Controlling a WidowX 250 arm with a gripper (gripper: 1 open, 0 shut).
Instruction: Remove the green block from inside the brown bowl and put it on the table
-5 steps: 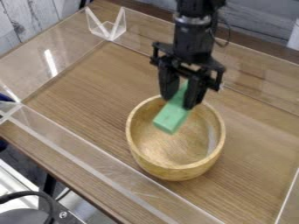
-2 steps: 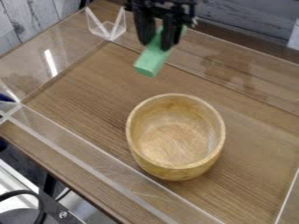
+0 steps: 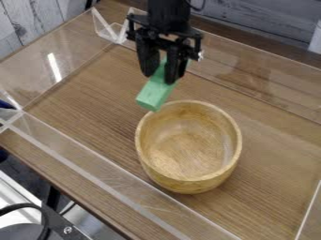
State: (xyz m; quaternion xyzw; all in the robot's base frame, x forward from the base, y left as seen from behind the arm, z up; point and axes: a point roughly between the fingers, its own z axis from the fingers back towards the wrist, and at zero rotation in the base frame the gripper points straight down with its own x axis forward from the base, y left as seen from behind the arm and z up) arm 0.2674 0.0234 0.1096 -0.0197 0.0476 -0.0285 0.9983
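Over on the left, a low wall of clear acrylic slants along the table, glossy and see-through, with pale streaks of light on it. Black cables curl outside it, smooth and rounded. Further back on the left, a small clear piece with thin, angular, bright edges stands up from the wood. The table itself is flat and brown, its grain fine and its finish fairly dull. Near the middle, the green block hangs at a slant, a plain, matte bar with straight sides, its upper end leaning a little to the right. The gripper, black and angular with several jointed parts, reaches in from the back and has closed narrowly on the block's upper end. The block sits directly below the gripper, most of its length sticking out beneath the tips. Its lower end shows at the back left edge of the bowl; from here I can't tell whether it touches the rim. The bowl is round, thick-walled and light tan, with a smooth rim and faint grain inside, and it stands on the table to the right.
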